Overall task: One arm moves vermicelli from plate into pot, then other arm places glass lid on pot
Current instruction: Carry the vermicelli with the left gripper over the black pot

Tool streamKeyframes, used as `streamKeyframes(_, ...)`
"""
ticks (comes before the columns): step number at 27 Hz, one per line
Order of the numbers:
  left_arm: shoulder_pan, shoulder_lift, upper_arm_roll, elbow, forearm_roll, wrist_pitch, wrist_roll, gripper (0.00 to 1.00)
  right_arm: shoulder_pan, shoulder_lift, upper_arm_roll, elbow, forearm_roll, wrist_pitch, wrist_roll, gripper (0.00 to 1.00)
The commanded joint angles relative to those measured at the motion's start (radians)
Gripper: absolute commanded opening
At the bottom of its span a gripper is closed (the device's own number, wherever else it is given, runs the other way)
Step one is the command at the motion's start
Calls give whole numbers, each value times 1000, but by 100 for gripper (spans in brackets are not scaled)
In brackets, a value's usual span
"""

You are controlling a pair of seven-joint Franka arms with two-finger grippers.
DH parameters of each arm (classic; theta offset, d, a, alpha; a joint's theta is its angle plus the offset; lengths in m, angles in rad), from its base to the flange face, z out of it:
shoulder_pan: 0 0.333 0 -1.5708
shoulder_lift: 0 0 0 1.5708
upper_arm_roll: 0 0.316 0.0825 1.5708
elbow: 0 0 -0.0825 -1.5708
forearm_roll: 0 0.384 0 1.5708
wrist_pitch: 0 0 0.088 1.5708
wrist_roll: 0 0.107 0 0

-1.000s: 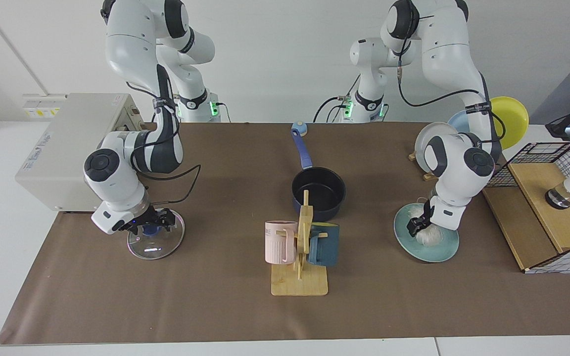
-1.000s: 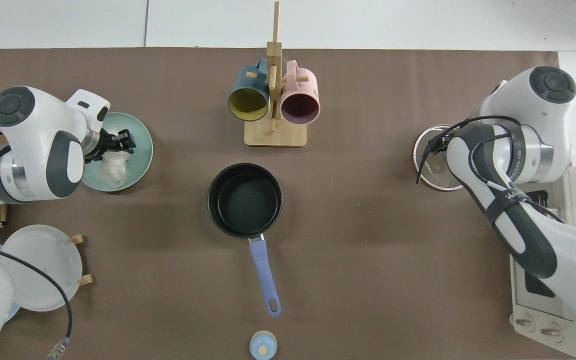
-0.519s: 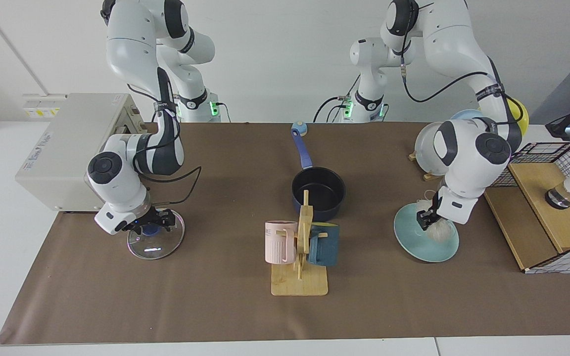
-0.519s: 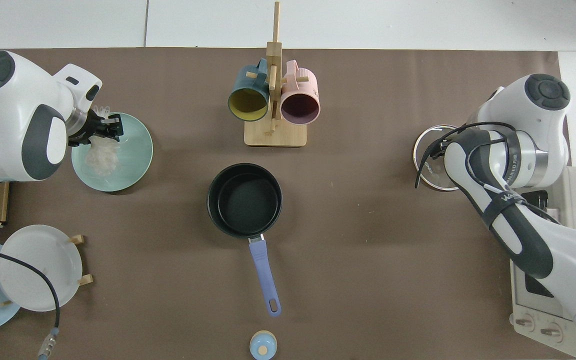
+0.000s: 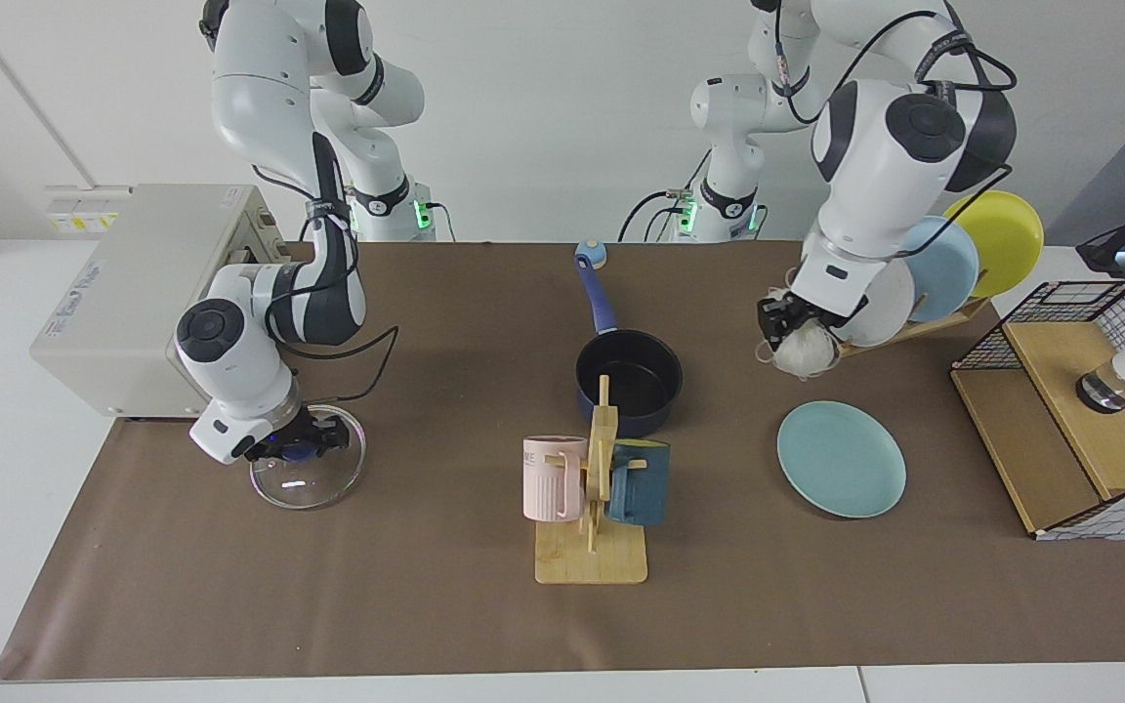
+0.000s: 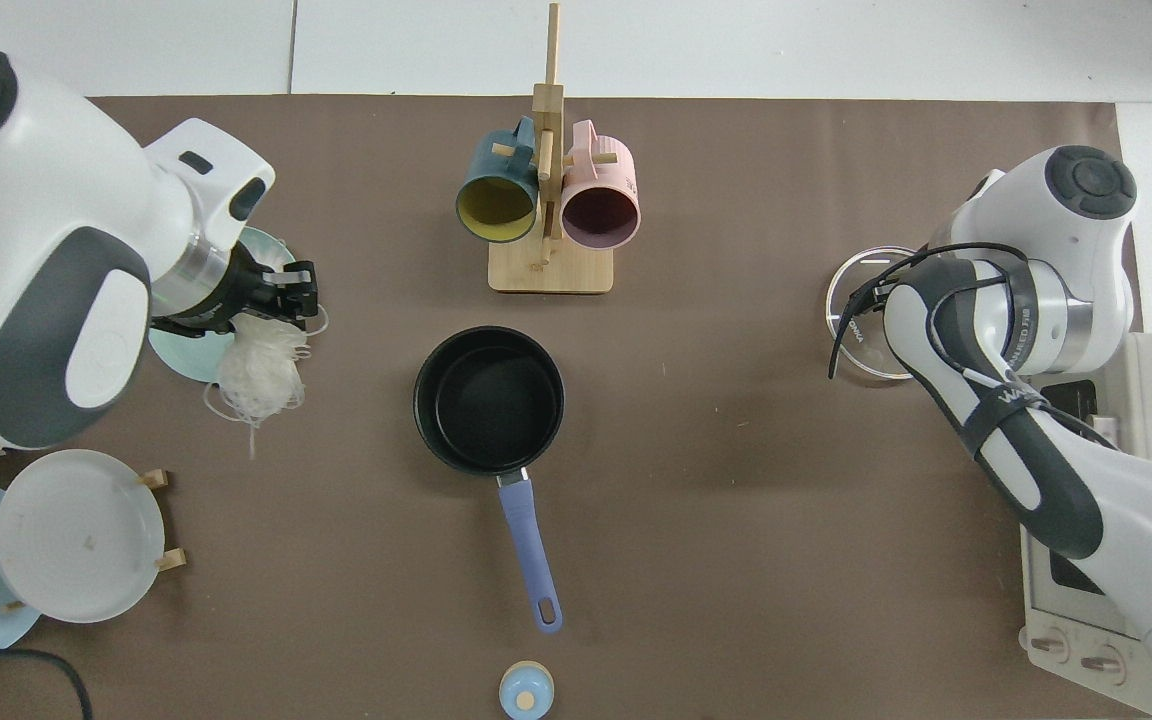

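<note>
My left gripper (image 5: 783, 320) is shut on a white clump of vermicelli (image 5: 803, 350), which hangs in the air above the table between the pot and the dish rack. The teal-green plate (image 5: 841, 459) lies bare below, nearer the table's front. The navy pot (image 5: 629, 379) stands mid-table with a black, bare inside and its handle pointing toward the arms. In the top view the vermicelli (image 6: 258, 370) dangles from the left gripper (image 6: 281, 292), left of the pot (image 6: 489, 398). My right gripper (image 5: 294, 451) is closed on the blue knob of the glass lid (image 5: 323, 480), which rests on the table.
A wooden mug stand (image 5: 592, 547) with a pink mug and a dark blue mug is just in front of the pot. A dish rack holds white, sky-blue and yellow plates (image 5: 1007, 229). A beige box (image 5: 133, 283) and a wire-sided wooden crate (image 5: 1075, 420) flank the mat.
The left gripper has lifted the vermicelli off the plate and carried it up and toward the pot. The plate is now bare. The right gripper stays at the lid's knob.
</note>
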Motion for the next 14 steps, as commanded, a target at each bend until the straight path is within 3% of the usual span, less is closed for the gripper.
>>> streamKeyframes(1,-5,-37,-91,-83,-54,26,-105,0,1,-45,5,-6,13,6,-36,0)
streamKeyframes(8,-5,-73,-148,-204,-135,224,-110,0,9,-105,8,-8,19,-54,-36,0)
streamKeyframes(14,-48,-1,-171,-231,-150,307,-164,0,30,-166,8,-8,24,-110,-25,0)
